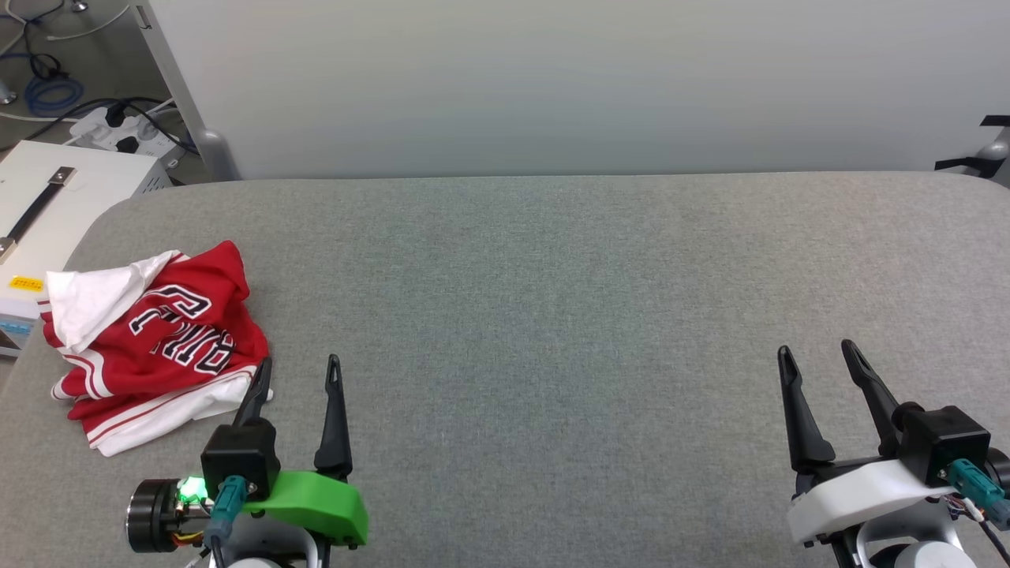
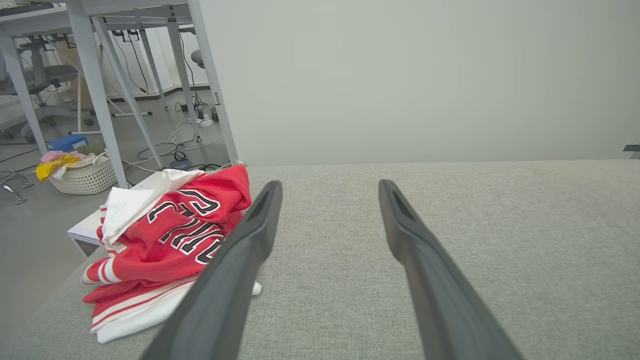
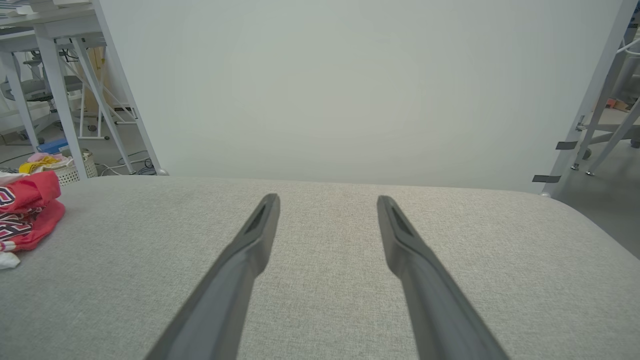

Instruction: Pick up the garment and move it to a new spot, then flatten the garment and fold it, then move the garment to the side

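The crumpled red jersey (image 1: 158, 339) lies at the grey table's (image 1: 552, 315) left edge, with bare cloth stretching right. Left gripper (image 1: 300, 364), just beside it, and right gripper (image 1: 817, 347) both gape, empty.

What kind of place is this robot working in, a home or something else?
Probably a lab or test room: a grey padded table before a plain white screen, a power strip with loose cables on the floor, metal-framed desks beyond.
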